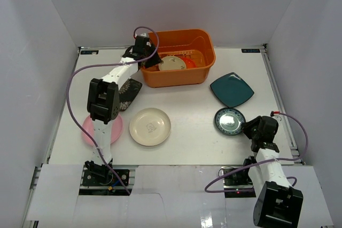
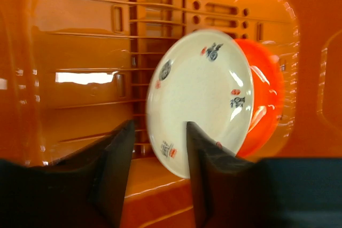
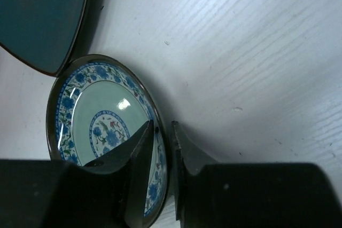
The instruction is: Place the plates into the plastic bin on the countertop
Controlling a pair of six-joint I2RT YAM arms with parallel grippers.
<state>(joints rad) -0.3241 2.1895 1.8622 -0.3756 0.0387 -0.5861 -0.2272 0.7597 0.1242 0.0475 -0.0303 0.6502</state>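
In the plastic bin, at the far middle of the countertop, already two of the plates: the floral cream plate, leaning tilted against the red-orange plate just right of it. So, by judgement, two of seven done.

Outside, flat on the countertop, five remaining: the teal plate right of the bin and nearer, the dark plate directly near of the teal one and almost touching its corner, the cream plate in the near middle, the pink plate at the near left and the black flowered plate before the bin's near left corner, both partly hidden under the left arm.

Above the left end of the bin, the left gripper, fingers parted wide and holding nothing. At the right edge of the dark plate, the right gripper, fingers almost together, with the plate's rim standing in the narrow gap; cannot tell if pressing on it.

Much free ribbed bottom in the left half of the bin for more plates; only need to pass above the flared rim. Open white surface between the cream plate and the dark plate, good for carrying. Less room at the right, with the wall close to the right arm.
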